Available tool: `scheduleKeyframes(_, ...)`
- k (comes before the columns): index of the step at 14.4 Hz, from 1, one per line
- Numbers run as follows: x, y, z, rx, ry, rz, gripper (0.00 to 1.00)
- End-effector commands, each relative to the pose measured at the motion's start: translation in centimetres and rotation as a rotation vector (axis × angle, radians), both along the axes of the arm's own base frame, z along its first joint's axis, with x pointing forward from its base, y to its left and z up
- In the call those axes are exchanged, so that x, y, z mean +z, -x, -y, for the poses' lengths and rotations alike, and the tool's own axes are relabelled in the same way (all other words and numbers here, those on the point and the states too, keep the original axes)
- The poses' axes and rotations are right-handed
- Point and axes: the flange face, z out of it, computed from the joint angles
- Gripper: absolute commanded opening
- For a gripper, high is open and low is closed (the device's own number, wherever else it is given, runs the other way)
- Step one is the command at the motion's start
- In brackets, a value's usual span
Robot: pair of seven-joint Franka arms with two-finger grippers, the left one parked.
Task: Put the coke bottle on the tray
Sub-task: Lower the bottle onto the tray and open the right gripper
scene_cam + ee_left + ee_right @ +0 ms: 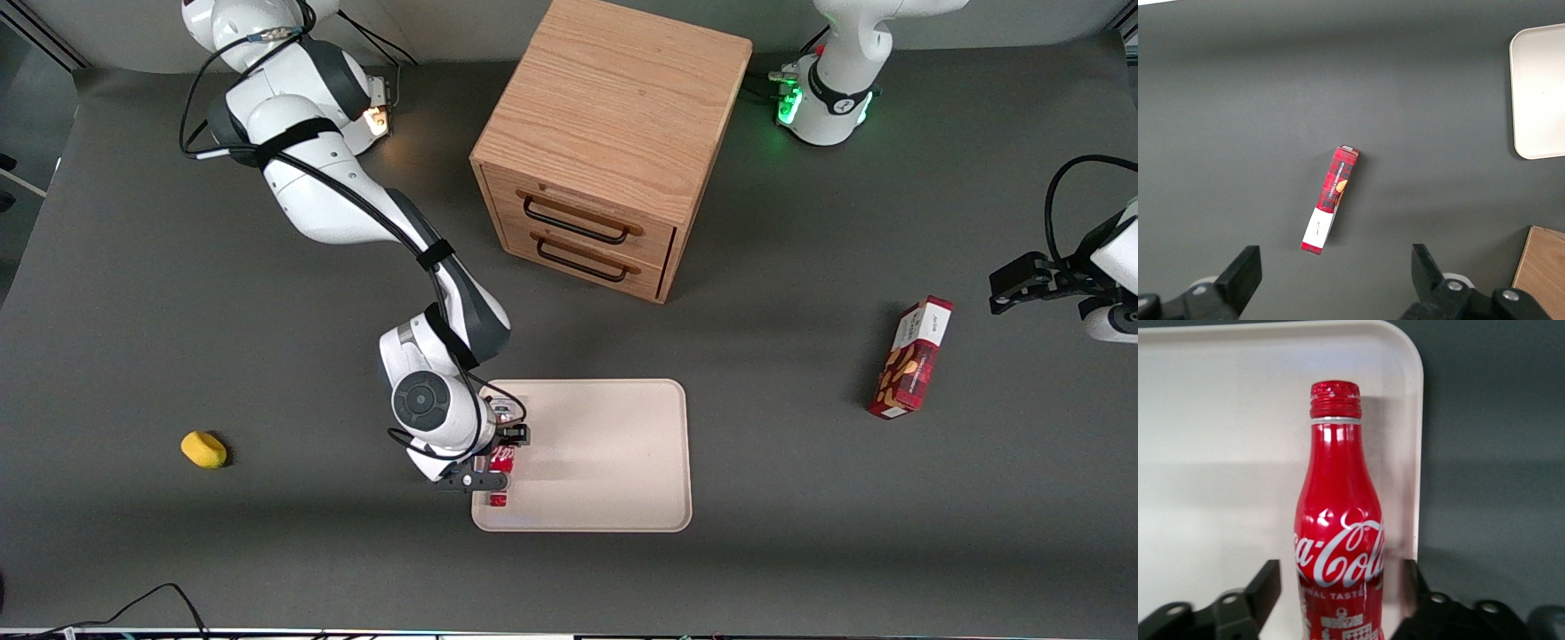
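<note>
Looking from the front, I see my gripper over the tray edge nearest the working arm, with the coke bottle lying there. At the wrist, the fingers stand spread, flanking its body; it looks stiff, glossy, slippery, best held mid-body.

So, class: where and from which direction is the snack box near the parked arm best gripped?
Grip the snack box across its narrow width at mid-length, coming straight down from above. It lies flat on the table, long and slim, with open surface on both long sides for the fingers. The gripper is busy over the tray, fingers flanking the coke bottle.
</note>
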Motion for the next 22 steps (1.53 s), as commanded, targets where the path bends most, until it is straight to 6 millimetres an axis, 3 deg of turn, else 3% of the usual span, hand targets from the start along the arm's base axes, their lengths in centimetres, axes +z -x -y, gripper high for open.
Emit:
scheduleKeyframes(1,0.5,-0.3,-0.4,0.013,0.002,0.021,1.0)
scheduleKeyframes(15,0.5,-0.2,-0.4,0.014,0.001,0.02,1.0)
scheduleKeyframes(19,1.3,0.0,-0.4,0.011,0.009,-0.005,1.0)
scheduleKeyframes(22,4.6,0.5,-0.1,0.006,0.025,-0.057,1.0)
